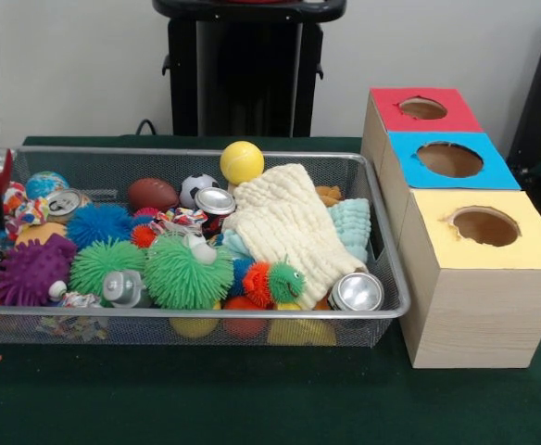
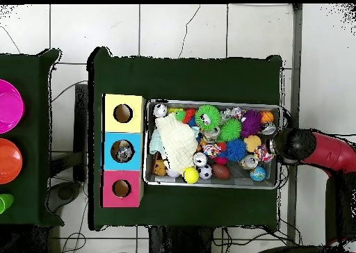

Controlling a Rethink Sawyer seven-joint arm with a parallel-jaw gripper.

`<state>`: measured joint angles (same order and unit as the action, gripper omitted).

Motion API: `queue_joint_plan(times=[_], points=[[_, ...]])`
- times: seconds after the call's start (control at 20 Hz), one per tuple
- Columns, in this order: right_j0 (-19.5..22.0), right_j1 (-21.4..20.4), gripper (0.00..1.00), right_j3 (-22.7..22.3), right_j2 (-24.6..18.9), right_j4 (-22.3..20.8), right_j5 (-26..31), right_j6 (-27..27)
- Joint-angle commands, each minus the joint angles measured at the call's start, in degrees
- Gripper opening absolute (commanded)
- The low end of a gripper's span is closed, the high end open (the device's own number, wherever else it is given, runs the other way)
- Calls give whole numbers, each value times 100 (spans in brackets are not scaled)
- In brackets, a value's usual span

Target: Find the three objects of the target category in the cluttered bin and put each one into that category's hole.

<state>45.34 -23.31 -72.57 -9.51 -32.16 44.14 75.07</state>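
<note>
Your arm (image 2: pixel 327 151) hangs over the bin's end farthest from the boxes; its gripper is hidden under the wrist, so you cannot tell whether the fingers are spread or pressed together. Below it, your wire bin (image 1: pixel 382 243) holds: purple spiky ball (image 1: pixel 31 269) at that same end; blue spiky ball (image 1: pixel 97 223); two green spiky balls (image 1: pixel 189 273); brown football (image 1: pixel 152 194) and yellow ball (image 1: pixel 242 161) along the far rim; cream cloth (image 1: pixel 284 227) toward the box end; crushed cans (four visible), one (image 1: pixel 356 292) in the near corner by the boxes. Beside the bin: yellow box (image 1: pixel 479 278), blue box (image 1: pixel 451 162), red box (image 1: pixel 423 109), each with one round hole on top.
</note>
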Motion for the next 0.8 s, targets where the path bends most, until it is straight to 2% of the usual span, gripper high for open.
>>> queue_joint_plan(times=[0.05, 0.2, 0.5, 0.8], points=[[-62, 380, 100, -150, -511, 88, 1081, -1075], [-219, 423, 100, 40, -316, -38, 1432, -1006], [-328, 639, 100, 385, -119, -262, 1723, -1002], [-225, 649, 100, 316, -211, -250, 1493, -1097]])
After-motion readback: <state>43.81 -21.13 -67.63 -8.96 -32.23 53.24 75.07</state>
